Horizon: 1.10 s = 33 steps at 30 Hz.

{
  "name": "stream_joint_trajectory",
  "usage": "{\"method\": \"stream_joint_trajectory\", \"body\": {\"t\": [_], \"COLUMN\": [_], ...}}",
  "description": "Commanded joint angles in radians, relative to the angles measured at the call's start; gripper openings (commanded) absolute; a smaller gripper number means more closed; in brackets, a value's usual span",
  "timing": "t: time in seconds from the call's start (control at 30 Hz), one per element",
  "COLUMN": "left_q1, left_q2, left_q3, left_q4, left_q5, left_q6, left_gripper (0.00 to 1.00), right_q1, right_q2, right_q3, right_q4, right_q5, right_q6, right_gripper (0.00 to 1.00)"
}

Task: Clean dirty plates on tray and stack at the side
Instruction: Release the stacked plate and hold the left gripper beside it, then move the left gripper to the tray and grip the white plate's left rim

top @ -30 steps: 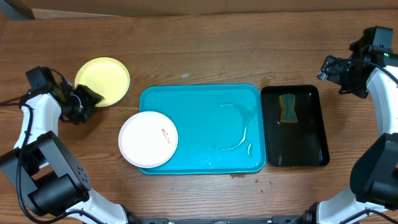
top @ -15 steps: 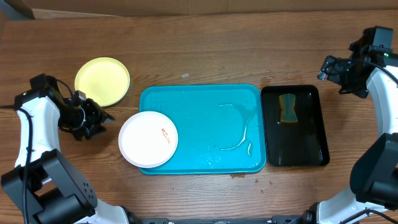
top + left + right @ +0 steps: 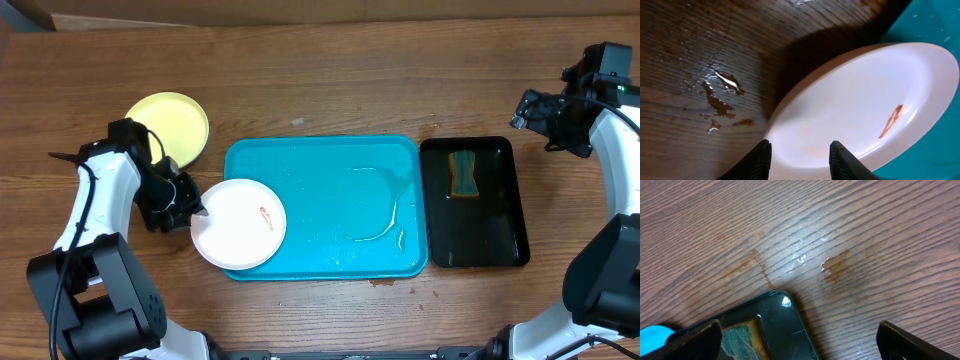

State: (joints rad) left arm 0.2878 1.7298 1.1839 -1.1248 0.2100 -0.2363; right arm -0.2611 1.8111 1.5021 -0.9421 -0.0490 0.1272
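Observation:
One white plate (image 3: 238, 223) with an orange smear lies on the left end of the turquoise tray (image 3: 330, 150), overhanging its edge. In the left wrist view the plate (image 3: 860, 100) fills much of the right side of the frame. My left gripper (image 3: 190, 206) is open at the plate's left rim, its fingers (image 3: 800, 159) apart over that rim. The pale yellow-green plate (image 3: 165, 128) sits on the table at the back left, apart from the gripper. No second white plate shows. My right gripper (image 3: 546, 115) is wide open and empty (image 3: 800, 347), above the table by the black tray's far corner.
A narrow black tray (image 3: 520, 200) right of the turquoise tray holds a green-and-yellow sponge (image 3: 463, 173), also in the right wrist view (image 3: 740, 340). Water streaks lie on the turquoise tray. Wet brown spots mark the wood (image 3: 720, 95) left of the white plate.
My left gripper has moved from beside the yellow-green plate forward and right to the white plate's left rim. The plates and the right arm have not moved.

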Motion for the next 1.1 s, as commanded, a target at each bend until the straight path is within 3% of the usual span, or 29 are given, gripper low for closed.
{"method": "stream_joint_trajectory", "body": {"t": [0.0, 0.3, 0.57, 0.7, 1.07], "left_q1": [0.000, -0.004, -0.009, -0.010, -0.051], "left_q2": [-0.009, -0.009, -0.009, -0.009, -0.008], "left_q3": [-0.002, -0.013, -0.070, -0.072, -0.125], "left_q4": [0.008, 0.025, 0.047, 0.042, 0.068], "left_q5": [-0.066, -0.091, -0.086, -0.069, -0.052], "left_q6": [-0.011, -0.034, -0.034, -0.034, -0.034], "left_gripper": [0.40, 0.31, 0.29, 0.12, 0.18], "right_q1": [0.002, 0.002, 0.002, 0.002, 0.002], "right_q2": [-0.004, -0.004, -0.004, -0.004, -0.004], "right_q3": [0.005, 0.005, 0.005, 0.005, 0.005], "right_q4": [0.005, 0.005, 0.005, 0.005, 0.005], "right_q5": [-0.004, -0.004, -0.004, -0.004, -0.004], "right_q6": [0.003, 0.003, 0.003, 0.003, 0.003], "right_gripper": [1.00, 1.00, 1.00, 1.00, 1.00]}}
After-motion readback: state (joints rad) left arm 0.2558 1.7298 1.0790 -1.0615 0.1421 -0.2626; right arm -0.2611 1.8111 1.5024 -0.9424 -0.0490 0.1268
